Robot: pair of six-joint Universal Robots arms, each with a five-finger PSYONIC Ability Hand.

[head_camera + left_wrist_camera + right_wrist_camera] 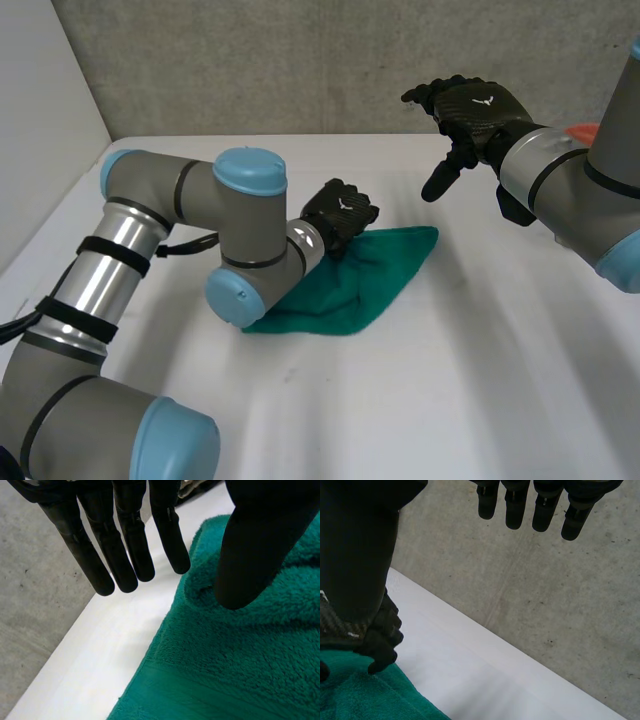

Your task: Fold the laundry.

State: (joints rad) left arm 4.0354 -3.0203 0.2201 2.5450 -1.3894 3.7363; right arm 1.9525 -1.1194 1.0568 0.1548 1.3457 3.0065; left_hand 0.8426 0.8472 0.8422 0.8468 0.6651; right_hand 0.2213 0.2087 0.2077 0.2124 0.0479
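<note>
Fluffy green terry towel [240, 660], smooth white table [480, 380]

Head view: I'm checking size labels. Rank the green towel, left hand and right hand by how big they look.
1. Towel.
2. Right hand, held up high, so nearness to the camera may enlarge it.
3. Left hand, touching the towel.

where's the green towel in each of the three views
Head view: the green towel lies on the white table, partly under the left hand.
Left wrist view: the towel lies under the left hand's thumb, beside its fingertips.
Right wrist view: the towel lies beneath the left hand.
Shared landmark: the left hand at the towel's edge.
</note>
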